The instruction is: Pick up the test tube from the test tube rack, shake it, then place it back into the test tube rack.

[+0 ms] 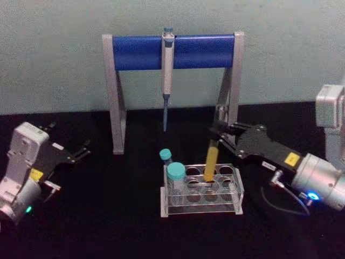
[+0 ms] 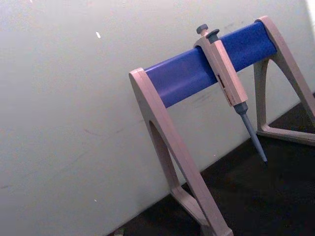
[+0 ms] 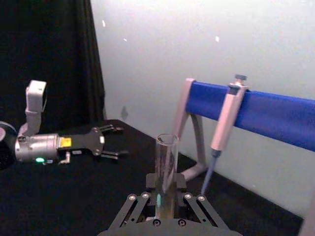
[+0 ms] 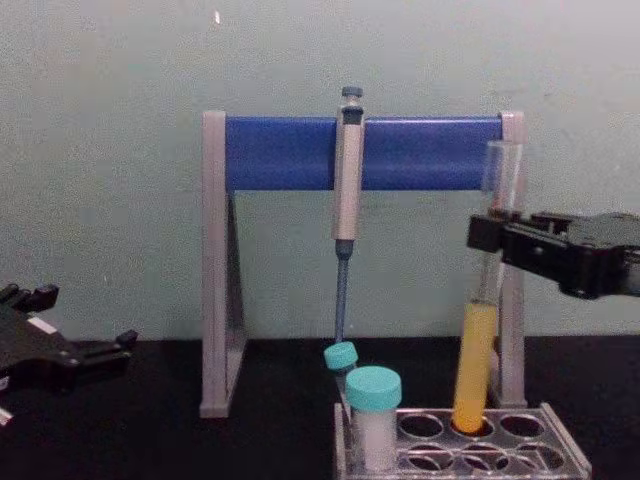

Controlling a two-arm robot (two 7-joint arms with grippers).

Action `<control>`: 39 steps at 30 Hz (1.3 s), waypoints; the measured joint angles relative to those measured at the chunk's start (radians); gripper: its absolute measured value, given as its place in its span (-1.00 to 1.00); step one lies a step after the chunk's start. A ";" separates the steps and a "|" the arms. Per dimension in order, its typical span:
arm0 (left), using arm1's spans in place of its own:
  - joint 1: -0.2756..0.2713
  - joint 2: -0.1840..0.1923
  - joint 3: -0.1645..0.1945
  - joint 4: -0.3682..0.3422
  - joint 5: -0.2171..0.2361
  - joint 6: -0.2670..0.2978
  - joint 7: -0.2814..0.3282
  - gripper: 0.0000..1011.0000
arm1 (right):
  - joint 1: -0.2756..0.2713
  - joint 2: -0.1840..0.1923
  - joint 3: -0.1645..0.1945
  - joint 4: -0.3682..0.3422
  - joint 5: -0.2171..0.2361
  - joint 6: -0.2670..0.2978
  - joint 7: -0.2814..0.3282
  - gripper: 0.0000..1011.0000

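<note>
Tube (image 1: 211, 159) stands near-upright, long axis vertical, its foot in a back-row hole of the rack (image 1: 200, 209). Right gripper (image 1: 218, 137), above the rack, is clamped on the tube's upper part. Left gripper (image 1: 73, 143), fingers spread, idles well left of the rack. The chest view gives the foot at the hole, the right wrist view the open mouth.

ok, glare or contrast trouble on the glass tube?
Head view: test tube reads by its yellow liquid, clear top lost against the right gripper; left gripper fades into the black table. Chest view: glass top faint over the stand. Right wrist view: rim clear on pale wall, no strong glare.
</note>
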 joint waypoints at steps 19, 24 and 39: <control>0.000 0.000 0.000 0.000 0.000 0.000 0.000 0.98 | 0.138 -0.071 -0.031 0.131 -0.023 -0.002 -0.027 -0.55; 0.000 0.000 0.000 0.000 0.000 0.000 0.000 0.98 | 0.137 -0.068 -0.020 0.133 -0.024 -0.003 -0.034 -0.55; 0.000 0.000 0.000 0.000 0.000 0.000 0.000 0.98 | 0.130 -0.062 -0.008 0.133 -0.029 -0.005 -0.033 -0.55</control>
